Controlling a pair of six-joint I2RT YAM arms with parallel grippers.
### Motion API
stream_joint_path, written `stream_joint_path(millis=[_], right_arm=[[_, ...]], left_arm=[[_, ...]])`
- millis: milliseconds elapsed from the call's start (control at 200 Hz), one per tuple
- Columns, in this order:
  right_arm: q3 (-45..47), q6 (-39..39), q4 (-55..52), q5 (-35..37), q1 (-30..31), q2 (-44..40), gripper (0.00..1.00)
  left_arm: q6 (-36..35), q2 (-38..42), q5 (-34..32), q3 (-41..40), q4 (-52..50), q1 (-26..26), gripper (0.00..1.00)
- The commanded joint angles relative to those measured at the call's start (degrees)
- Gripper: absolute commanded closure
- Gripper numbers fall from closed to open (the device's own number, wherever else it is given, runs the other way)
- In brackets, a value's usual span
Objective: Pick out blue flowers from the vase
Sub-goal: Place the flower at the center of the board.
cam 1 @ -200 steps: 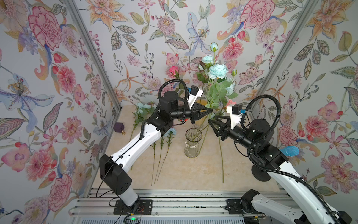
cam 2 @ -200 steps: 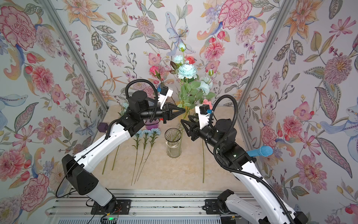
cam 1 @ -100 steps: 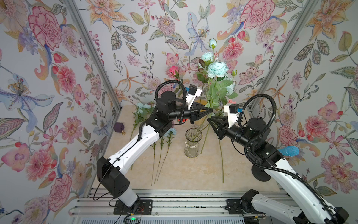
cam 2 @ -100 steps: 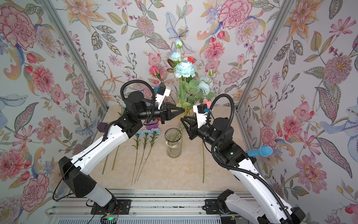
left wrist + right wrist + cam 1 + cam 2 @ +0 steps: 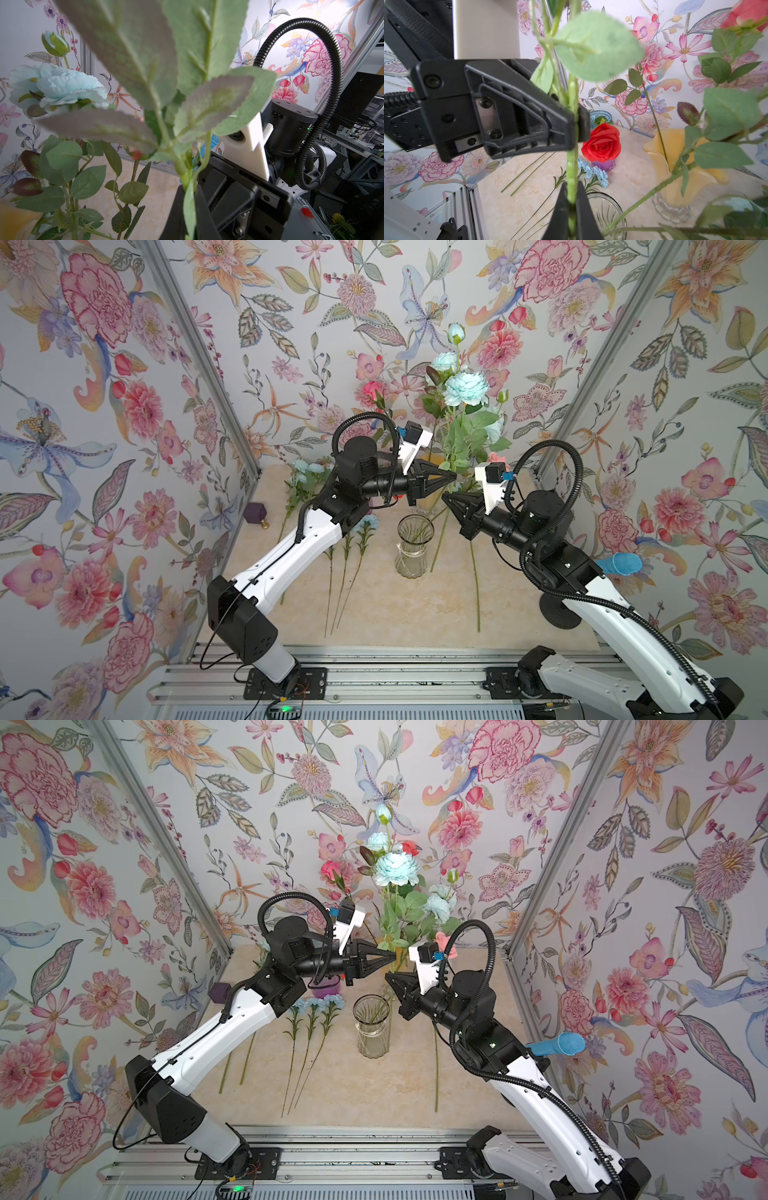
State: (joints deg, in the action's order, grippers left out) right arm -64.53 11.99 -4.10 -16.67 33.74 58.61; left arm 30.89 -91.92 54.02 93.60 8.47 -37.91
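Note:
A leafy spray of blue flowers (image 5: 465,387) stands upright above the clear glass vase (image 5: 411,558) in both top views. My left gripper (image 5: 455,477) is shut on its green stem. Just below, my right gripper (image 5: 444,497) is shut on the same stem. In the left wrist view the left gripper (image 5: 190,207) pinches stem and leaf, with a blue bloom (image 5: 60,87) beside. In the right wrist view the right gripper (image 5: 572,209) clamps the stem (image 5: 572,170) under the left gripper (image 5: 577,124). The stem's lower end hangs free just right of the glass vase. More blue flowers (image 5: 318,1004) lie flat on the table.
A yellow vase (image 5: 675,149) with leafy rose stems stands at the back. A purple vase holding a red rose (image 5: 602,143) is behind the left arm. A loose green stem (image 5: 476,585) lies right of the glass vase. A blue cylinder stands at the right.
My right gripper has moved in towards the spray's stem and shut on it just under the left gripper. The left gripper has stayed shut on the stem.

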Motion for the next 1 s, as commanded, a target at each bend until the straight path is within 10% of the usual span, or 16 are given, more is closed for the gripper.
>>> stream_joint_path(millis=[0,480,996], right_arm=[[-0.51,0.06,1.0,1.29,-0.04,-0.77,1.0],[-0.24,-0.83,-0.76,4.53,-0.25,-3.62,1.0],[-1.7,-0.7,-13.74,14.45,-9.47,-10.71,1.0]], left_arm=[[0.24,1.81,1.46,-0.25,2.43,-0.59,0.87],[-2.56,1.83,-1.41,-0.94,3.18,-0.54,0.3],[-12.12,14.65,-28.37,-10.32,2.77,0.21,0.17]])
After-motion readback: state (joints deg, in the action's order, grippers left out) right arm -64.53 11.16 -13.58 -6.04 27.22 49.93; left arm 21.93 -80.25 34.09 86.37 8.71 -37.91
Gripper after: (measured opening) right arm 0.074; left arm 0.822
